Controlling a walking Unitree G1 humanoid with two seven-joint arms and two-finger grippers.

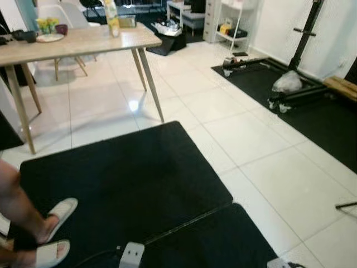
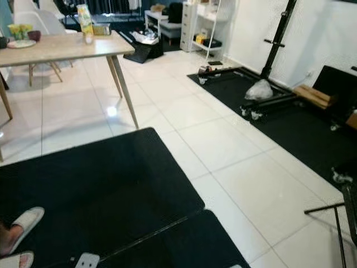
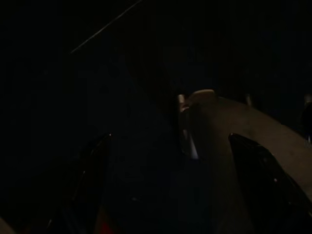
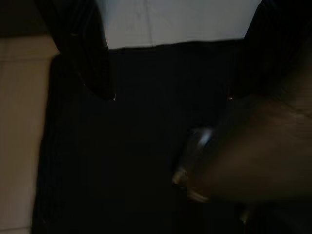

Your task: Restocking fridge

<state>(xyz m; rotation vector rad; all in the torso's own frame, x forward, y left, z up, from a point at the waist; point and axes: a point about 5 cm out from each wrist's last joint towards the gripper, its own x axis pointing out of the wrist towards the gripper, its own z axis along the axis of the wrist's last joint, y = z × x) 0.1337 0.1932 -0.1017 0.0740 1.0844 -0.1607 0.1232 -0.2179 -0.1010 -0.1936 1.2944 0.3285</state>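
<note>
Indoors, one table [image 1: 78, 42], two slippers [image 1: 60, 212]

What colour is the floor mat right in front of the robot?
Black mat, clearest in the left eye view.

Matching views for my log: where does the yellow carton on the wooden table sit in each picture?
Left eye view: yellow carton at the top, left of centre, on the wooden table's right end.
Right eye view: top left, same table end.
Left wrist view: too dark to tell.
Right wrist view: looks down on the black mat.
Shared landmark: the black mat.
</note>
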